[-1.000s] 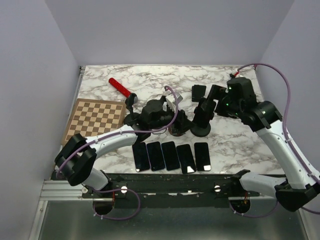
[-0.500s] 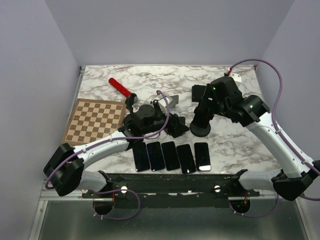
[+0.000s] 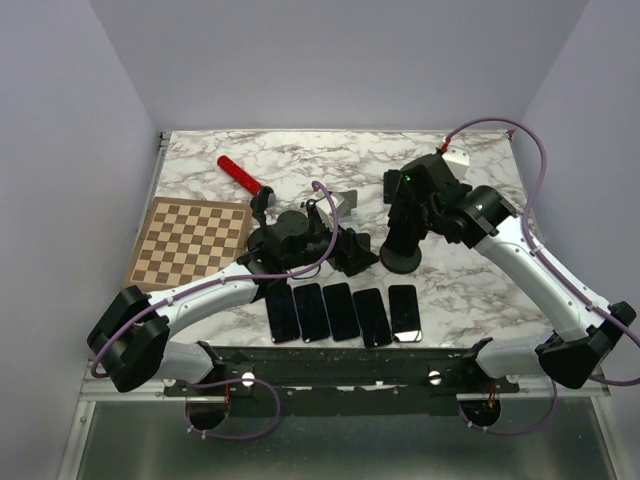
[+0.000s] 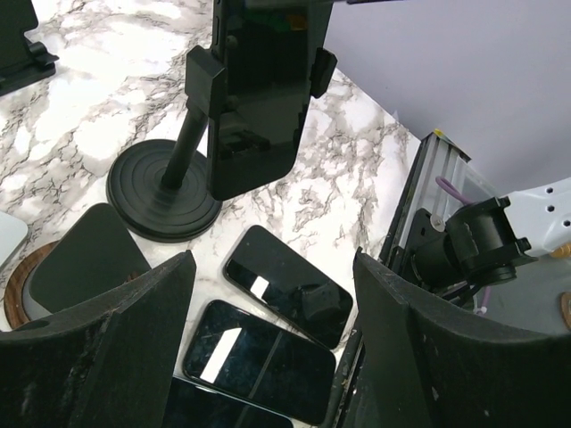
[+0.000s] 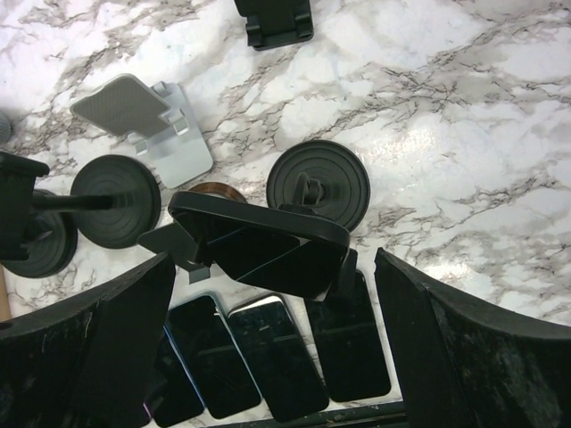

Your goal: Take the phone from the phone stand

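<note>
A black phone (image 4: 259, 98) is clamped upright in a black phone stand with a round base (image 4: 163, 192). From above, in the right wrist view, the phone (image 5: 259, 245) shows its dark face, tilted over the stand base (image 5: 318, 183). My right gripper (image 5: 274, 267) is open, with one finger on each side of the phone and not touching it. In the top view it hovers (image 3: 408, 205) over the stand (image 3: 400, 260) and hides the phone. My left gripper (image 4: 272, 267) is open and empty, well above the table to the stand's left (image 3: 345, 245).
Several dark phones (image 3: 340, 312) lie in a row along the front edge. A chessboard (image 3: 190, 238) and a red tool (image 3: 240, 175) are at the left. A grey-white stand (image 5: 147, 120), a small black stand (image 5: 275, 22) and further round-based stands (image 5: 116, 201) crowd the middle.
The right arm has turned its open gripper a little, staying over the phone stand. The left arm drew back slightly to the left early on, then stayed still.
</note>
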`<state>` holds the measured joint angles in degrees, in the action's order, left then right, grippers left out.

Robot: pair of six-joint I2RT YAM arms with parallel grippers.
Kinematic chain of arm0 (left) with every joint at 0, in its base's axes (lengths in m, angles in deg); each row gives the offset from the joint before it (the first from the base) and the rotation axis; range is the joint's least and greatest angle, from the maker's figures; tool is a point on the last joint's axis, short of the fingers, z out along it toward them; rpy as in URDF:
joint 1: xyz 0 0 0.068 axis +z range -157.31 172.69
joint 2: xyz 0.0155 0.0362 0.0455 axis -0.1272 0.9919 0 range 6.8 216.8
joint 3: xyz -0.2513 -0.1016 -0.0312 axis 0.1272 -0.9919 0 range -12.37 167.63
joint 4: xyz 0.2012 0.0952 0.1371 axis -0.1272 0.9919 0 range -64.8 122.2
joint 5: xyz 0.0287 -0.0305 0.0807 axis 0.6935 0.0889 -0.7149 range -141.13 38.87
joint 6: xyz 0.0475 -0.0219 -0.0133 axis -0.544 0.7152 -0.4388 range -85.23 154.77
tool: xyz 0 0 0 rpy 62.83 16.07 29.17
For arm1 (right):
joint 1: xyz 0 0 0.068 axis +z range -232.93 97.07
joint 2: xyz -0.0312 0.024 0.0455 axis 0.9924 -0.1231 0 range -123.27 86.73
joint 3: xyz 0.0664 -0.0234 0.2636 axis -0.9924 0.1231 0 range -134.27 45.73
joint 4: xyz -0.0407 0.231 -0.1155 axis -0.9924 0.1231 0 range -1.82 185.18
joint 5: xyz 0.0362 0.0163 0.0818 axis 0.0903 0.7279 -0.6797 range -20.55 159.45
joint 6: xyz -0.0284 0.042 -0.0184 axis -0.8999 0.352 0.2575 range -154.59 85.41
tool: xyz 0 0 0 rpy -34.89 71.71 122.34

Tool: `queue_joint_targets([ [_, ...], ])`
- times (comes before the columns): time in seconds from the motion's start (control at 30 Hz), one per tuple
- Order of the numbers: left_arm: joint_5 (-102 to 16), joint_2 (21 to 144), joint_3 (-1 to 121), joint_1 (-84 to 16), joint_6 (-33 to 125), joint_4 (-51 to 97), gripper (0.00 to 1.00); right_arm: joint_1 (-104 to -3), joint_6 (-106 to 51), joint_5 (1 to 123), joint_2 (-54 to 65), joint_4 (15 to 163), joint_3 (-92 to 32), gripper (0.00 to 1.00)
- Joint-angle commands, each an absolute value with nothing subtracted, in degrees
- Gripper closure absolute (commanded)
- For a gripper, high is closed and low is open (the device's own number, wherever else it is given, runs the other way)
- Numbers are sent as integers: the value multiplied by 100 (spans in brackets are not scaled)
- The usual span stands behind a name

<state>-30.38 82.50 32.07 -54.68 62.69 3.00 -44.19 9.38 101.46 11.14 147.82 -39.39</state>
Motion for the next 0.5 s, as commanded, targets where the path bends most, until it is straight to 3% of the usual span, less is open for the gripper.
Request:
queue_joint_targets([
  [0.0, -2855, 8289, 3157, -5451, 6333, 103, 20, -4321, 1179, 10502, 992, 14676, -3883, 0],
  [0.17, -2819, 8307, 3148, -5438, 6334, 111, 20, -4268, 1227, 10637, 859, 14732, -3907, 2],
  [0.4, -2785, 8273, 3084, -5426, 6416, -11, 20, -4251, 1317, 10766, 748, 14723, -3912, 17],
  [0.47, -2768, 8289, 3078, -5425, 6437, -27, 20, -4257, 1307, 10823, 730, 14711, -3924, 17],
])
